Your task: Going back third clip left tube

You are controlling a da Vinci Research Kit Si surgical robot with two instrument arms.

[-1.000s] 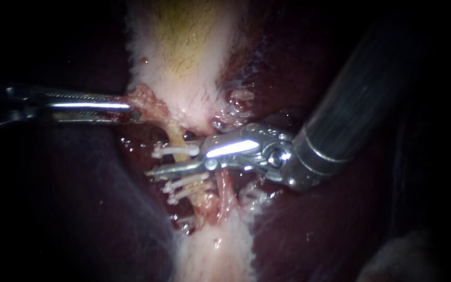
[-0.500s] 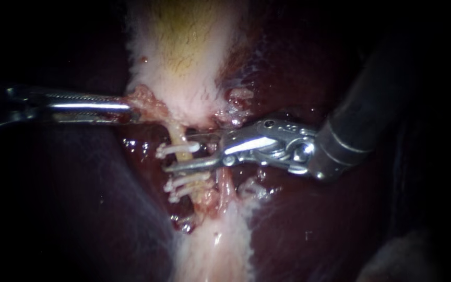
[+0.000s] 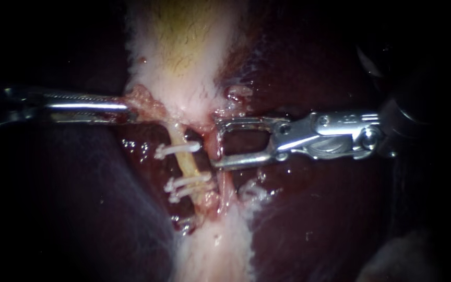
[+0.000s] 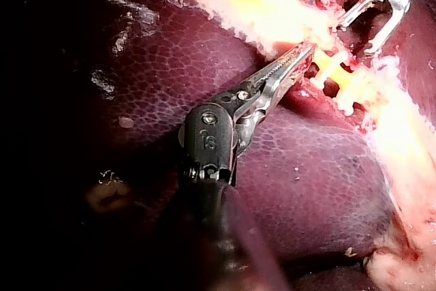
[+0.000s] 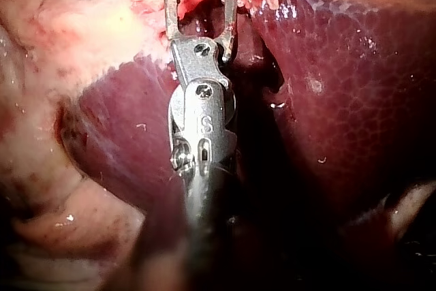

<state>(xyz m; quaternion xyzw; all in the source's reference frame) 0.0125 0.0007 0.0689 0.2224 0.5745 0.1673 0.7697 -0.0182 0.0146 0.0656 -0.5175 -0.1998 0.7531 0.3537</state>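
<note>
Bright centre; dark edges; wet glare

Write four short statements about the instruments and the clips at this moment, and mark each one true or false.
1. The right instrument has its jaws open and holds no clip. True.
2. The right instrument's jaws are clamped on the clipped tube. False: they stand wide open beside it.
3. Three clips sit across that tube. True.
4. The left instrument hangs clear of all tissue. False: its jaws are shut on the gallbladder at its edge.
</note>
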